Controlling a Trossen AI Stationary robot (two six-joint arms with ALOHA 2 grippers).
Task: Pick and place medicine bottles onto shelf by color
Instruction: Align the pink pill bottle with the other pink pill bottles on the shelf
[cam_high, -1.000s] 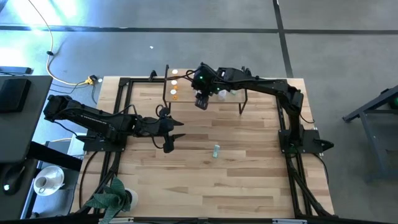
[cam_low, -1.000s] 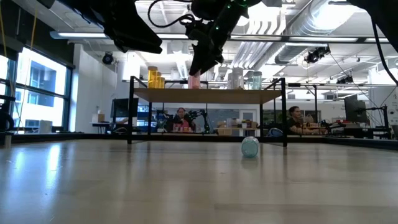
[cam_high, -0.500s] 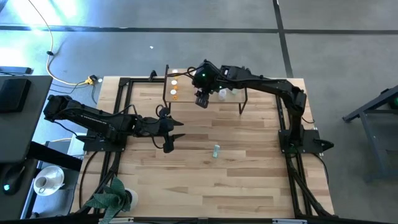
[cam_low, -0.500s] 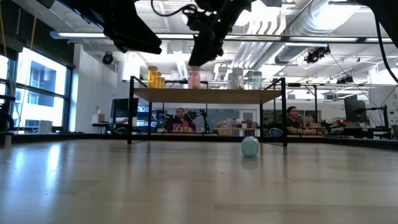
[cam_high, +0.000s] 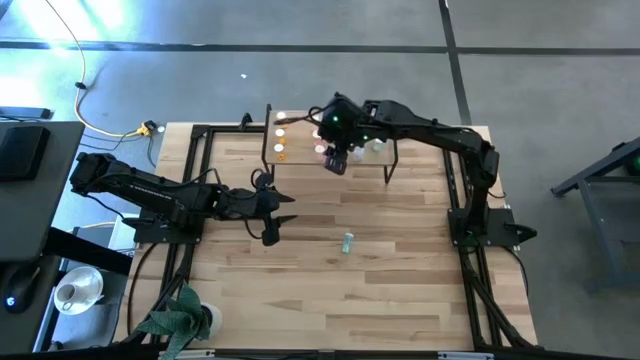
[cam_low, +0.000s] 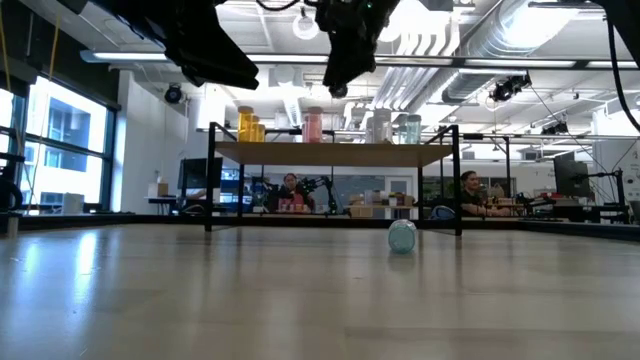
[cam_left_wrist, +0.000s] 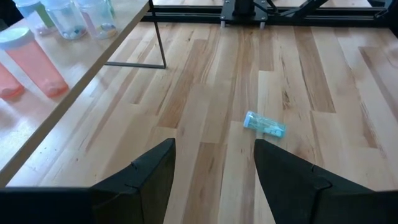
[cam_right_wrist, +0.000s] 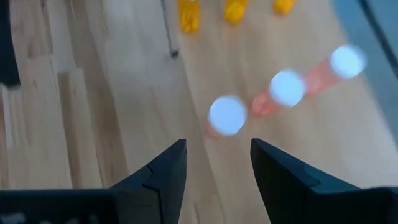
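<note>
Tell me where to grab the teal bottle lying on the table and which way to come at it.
Grip the teal bottle across the middle of its body, coming straight down from above. It lies on its side on the bare table, alone, so the jaws should probably close across its long axis to stop it rolling. The open left gripper hovers nearest; the right gripper is up by the shelf.

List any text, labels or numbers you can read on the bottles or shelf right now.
None readable.
Bottle lying on the table: pale print on its side, too blurred to read.
Bottles standing on the shelf: no legible labels in any view.
</note>
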